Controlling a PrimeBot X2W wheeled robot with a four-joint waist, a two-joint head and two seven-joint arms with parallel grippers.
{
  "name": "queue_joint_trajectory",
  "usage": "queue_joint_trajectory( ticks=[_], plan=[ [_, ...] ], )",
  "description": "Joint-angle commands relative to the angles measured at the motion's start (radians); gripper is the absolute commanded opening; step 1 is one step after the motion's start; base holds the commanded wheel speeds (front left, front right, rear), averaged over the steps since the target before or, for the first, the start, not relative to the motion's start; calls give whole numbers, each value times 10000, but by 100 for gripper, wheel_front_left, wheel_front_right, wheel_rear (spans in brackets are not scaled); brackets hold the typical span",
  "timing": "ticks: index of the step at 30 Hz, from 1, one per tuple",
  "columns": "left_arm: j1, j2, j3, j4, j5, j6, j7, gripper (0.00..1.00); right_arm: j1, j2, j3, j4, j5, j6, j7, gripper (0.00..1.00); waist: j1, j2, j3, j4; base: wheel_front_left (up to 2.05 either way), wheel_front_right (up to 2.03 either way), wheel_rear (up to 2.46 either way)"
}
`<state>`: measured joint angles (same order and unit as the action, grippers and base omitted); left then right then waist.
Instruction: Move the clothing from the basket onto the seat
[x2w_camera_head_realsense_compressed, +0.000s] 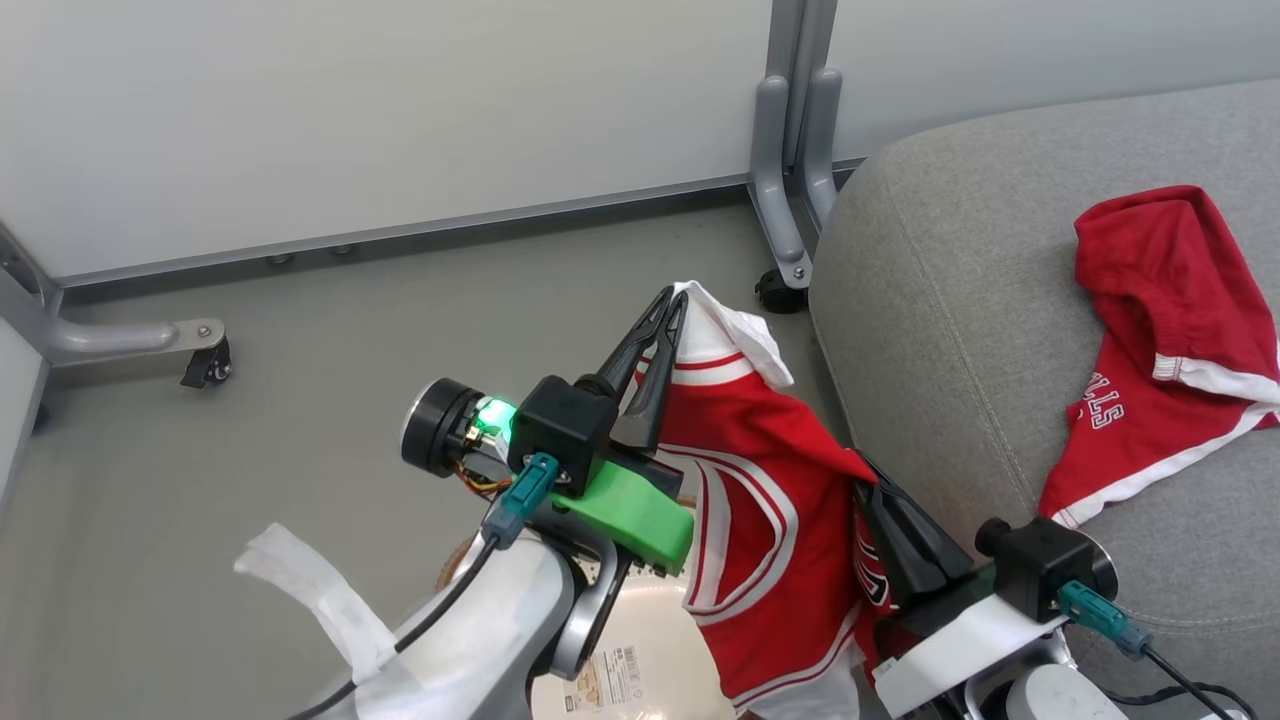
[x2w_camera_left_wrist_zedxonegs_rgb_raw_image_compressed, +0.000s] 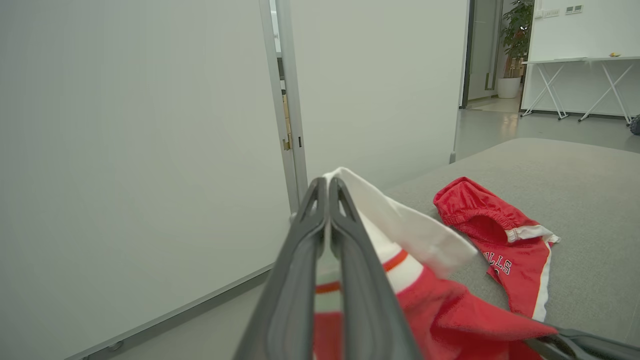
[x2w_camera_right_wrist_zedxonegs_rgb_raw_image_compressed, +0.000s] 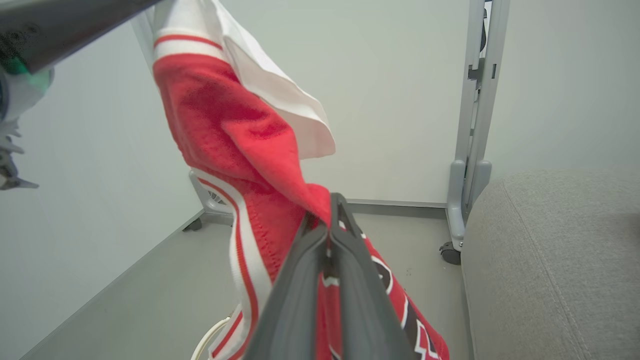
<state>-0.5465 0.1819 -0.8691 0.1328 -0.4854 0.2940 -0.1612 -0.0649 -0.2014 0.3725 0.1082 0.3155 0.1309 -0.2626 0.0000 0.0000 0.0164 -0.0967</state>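
Near the middle of the head view, the left gripper has its jaws clamped together on the white-trimmed top edge of the hanging garment, holding that corner high. The red cloth drapes down over the basket, whose pale floor and label sticker show beneath the arm. I judge the cloth lifted out, though the picture's edge cuts off its hem. Further right, the right gripper has its jaws shut on a red fold of the same garment, just beside the rounded edge of the seat. 1 lettered garment lies on that cushion, well apart from the 2 grippers.

The step in hand looks like the carry across. To do it well, both arms should travel right together and hold their spacing, so the cloth neither pulls taut nor sags against the cushion's side. It should ride high enough for the hem to pass over the seat edge. Then it should come down on bare grey fabric beside the lettered garment before either pair of jaws parts.
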Motion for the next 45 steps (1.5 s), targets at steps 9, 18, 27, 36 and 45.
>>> queue_joint_trajectory(
  ticks=[9, 18, 27, 36, 45],
  plan=[
    [264, 188, 4, 408, -32, 202, 17, 100, 28, 55, -61, -141, 90, -3, -33, 0, 0, 0, 48, -172, 0, 0, 0],
    [379, 353, 16, 501, -145, 269, 83, 100, 26, 125, -145, -205, 29, -3, -33, 0, 0, 0, 153, -291, 0, 0, 0],
    [511, 443, -33, 555, -293, 191, 55, 100, -17, 162, -178, -213, 4, -3, -33, 0, 0, 0, 200, -399, 0, 0, 0],
    [788, 628, 32, 621, -965, -829, -371, 100, -164, 93, -256, -290, -3, -3, -33, 0, 0, 0, 379, -475, 0, 0, 0],
    [994, 1168, -114, 949, -1031, -2367, -944, 100, -290, 39, -413, -479, 78, -1, -33, 0, 0, 0, 625, -759, 0, 0, 0]
  ],
)
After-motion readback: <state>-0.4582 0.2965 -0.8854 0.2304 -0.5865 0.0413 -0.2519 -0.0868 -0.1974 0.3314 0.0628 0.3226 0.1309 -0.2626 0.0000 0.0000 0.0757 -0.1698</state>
